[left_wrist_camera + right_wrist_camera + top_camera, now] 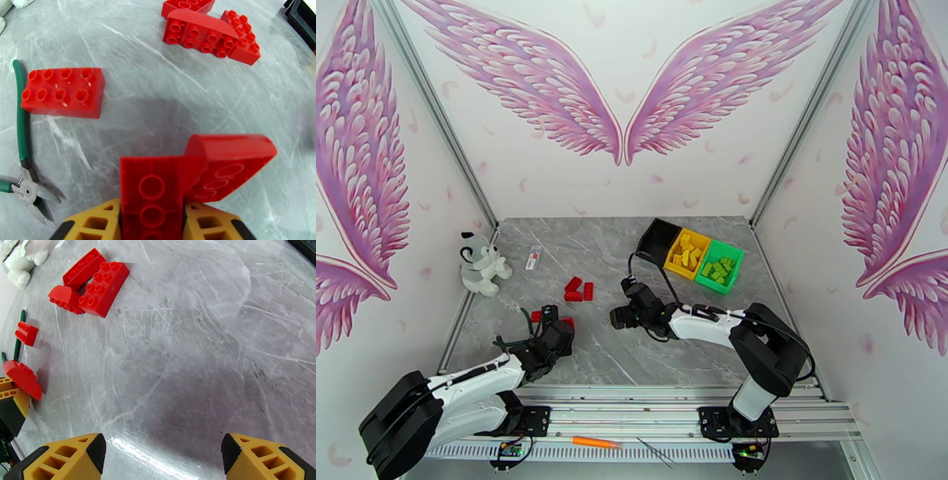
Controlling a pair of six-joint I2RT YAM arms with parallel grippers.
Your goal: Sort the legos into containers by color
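Two joined red bricks (189, 169) are clamped between the fingers of the left gripper (152, 221). A loose red brick (63, 91) is seen at ten o'clock from it, and a red cluster (205, 31) at one o'clock. The right gripper (164, 455) is held wide open over the table (197, 358). At the table's two o'clock, yellow bricks (686, 256) are lodged in the yellow bin (675, 247) and green bricks (720, 270) in the green bin (735, 272).

White walls (626, 189) painted with large pink wings (553, 95) enclose a grey marbled tabletop (600, 355) in the frame's lower middle, evenly lit.
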